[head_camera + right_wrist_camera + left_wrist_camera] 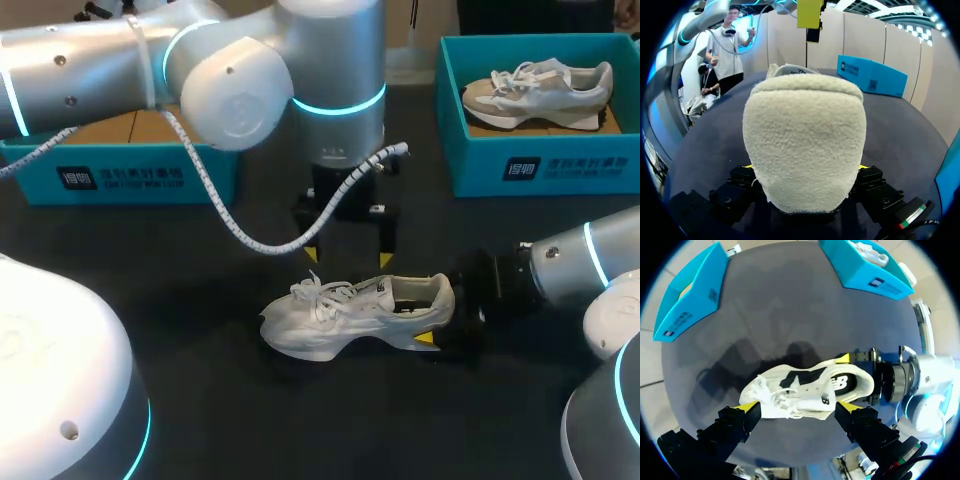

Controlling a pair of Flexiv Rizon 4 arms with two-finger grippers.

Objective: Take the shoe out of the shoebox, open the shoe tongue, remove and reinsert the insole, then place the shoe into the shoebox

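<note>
Head view, hidden: the left arm covers much of the left shoebox (130, 175). The far finger of the right tool (445, 318) is lost behind the heel.
Head view, shoe: the white shoe (340, 318) sits sole-down in the middle of the bench (250, 420). Its long axis runs across the bench, toe to my left, heel to my right.
Head view, left tool: the left tool (348, 245) hangs above and just behind the shoe, fingers spread, holding nothing.
Left wrist view, hidden: whether either yellow tip touches the shoe cannot be told.
Left wrist view, shoe: it lies under the spread fingers, laces by one tip, heel in the right tool.
Right wrist view, hidden: the heel hides the rest of the shoe and most of both fingers.
Right wrist view, right tool: it is clamped on the heel from both sides, with the toe pointing away.
</note>
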